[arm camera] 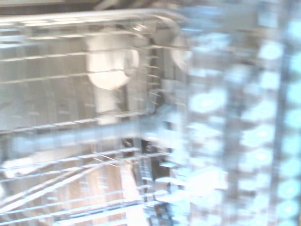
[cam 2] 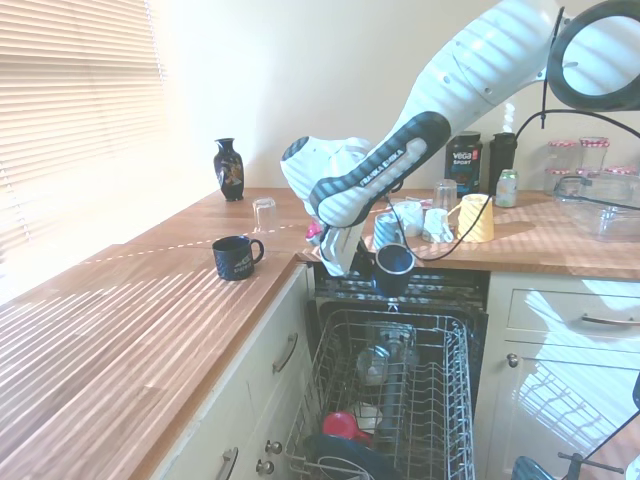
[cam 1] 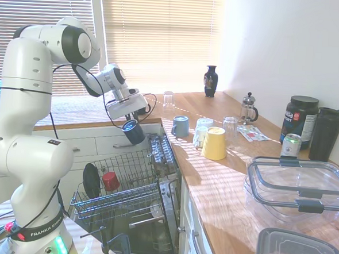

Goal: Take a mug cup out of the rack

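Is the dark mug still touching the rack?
Apart. In the second exterior view the mug cup, held by the end effector, hangs clear above the rack.

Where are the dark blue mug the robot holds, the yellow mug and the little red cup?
dark blue mug (cam 1: 134, 132): first exterior view, on its glossy side, under the gripper.
yellow mug (cam 1: 215, 143): first exterior view, on its side wall, on the counter.
red cup (cam 1: 110, 181): first exterior view, on its body, in the rack.
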Tool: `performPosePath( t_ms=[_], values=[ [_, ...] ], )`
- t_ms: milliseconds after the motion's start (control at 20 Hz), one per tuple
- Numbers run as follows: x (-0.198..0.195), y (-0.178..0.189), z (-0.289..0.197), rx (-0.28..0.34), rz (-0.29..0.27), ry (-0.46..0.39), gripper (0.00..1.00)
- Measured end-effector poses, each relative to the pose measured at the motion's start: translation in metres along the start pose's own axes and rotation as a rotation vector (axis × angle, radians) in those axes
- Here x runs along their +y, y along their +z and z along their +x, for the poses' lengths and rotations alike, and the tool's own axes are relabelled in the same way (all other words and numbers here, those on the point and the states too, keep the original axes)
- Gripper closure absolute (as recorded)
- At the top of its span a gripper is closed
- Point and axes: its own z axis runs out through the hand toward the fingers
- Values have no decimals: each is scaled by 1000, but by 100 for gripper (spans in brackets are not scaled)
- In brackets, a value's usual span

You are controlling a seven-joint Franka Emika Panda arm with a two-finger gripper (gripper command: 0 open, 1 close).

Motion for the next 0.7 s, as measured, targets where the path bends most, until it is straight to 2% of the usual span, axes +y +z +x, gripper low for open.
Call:
performPosePath(
  t_ms=[250, 450, 700],
  values=[
    [58, 5, 44, -21, -36, 11, 100],
    [102, 19, 77, -38, -42, 13, 100],
    [135, 43, 99, -61, -46, 10, 100]
  ],
)
